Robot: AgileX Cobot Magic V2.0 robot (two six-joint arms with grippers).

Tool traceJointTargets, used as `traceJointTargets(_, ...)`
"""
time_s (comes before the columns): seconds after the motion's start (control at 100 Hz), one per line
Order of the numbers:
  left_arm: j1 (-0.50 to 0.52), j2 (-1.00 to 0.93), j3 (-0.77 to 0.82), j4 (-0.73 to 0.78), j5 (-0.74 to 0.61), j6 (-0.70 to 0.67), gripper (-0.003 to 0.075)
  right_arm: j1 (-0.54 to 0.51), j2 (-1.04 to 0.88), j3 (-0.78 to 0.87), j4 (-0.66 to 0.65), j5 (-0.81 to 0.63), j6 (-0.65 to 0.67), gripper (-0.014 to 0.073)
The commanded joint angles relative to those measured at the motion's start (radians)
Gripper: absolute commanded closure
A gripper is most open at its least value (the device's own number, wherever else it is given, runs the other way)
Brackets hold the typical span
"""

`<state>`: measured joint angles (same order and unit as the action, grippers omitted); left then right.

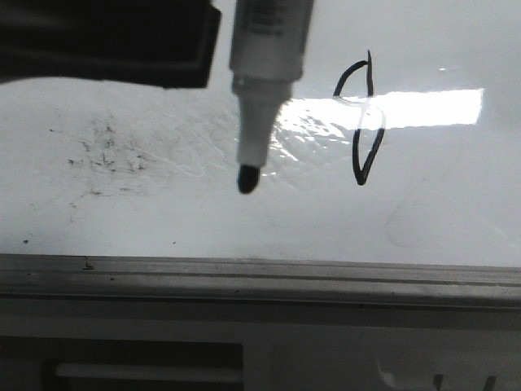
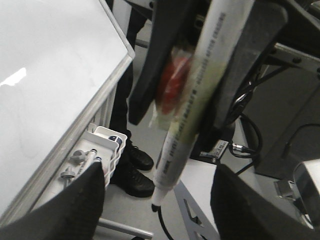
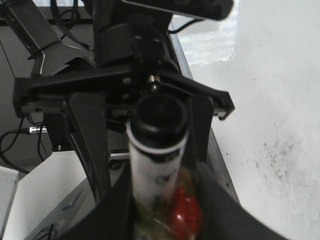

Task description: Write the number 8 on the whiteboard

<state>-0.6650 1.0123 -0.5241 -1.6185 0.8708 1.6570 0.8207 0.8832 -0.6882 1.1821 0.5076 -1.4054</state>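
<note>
The number 8 (image 1: 364, 122) is a thin black, narrow figure on the glossy whiteboard (image 1: 203, 220), partly washed out by glare. My right gripper (image 3: 165, 210) is shut on a white marker (image 3: 159, 150) wrapped in tape with a red patch. In the front view the marker (image 1: 262, 81) hangs close to the camera, its black tip (image 1: 247, 177) left of the 8. In the left wrist view the right gripper (image 2: 187, 107) holds the marker (image 2: 192, 100) off the board's edge (image 2: 117, 65), over the floor. My left gripper (image 2: 157, 210) is open and empty.
The board's grey metal frame (image 1: 260, 277) runs along the front. Black smudge specks (image 1: 106, 151) lie on the board's left part. A white tray (image 2: 97, 147) with markers hangs under the board's edge. A person's black shoes (image 2: 135, 172) stand on the floor beside it.
</note>
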Motion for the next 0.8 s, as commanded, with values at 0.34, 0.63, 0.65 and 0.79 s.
traceJointTargets(0.34,-0.041,0.096,-0.067,-0.107,0.071,0.216,0.0345,0.002,-0.01,-0.032,0.094,-0.013,-0.064,0.066)
traceJointTargets(0.63,-0.047,0.099,-0.067,-0.145,0.017,0.218,0.0512,0.002,-0.01,-0.032,0.095,-0.011,-0.064,0.066)
traceJointTargets(0.65,-0.047,0.099,-0.067,-0.145,0.017,0.218,0.0538,0.002,-0.01,-0.032,0.095,-0.011,-0.064,0.0659)
traceJointTargets(0.79,-0.047,0.099,-0.067,-0.145,0.007,0.218,0.0703,0.002,-0.01,-0.032,0.095,-0.007,-0.064,0.066)
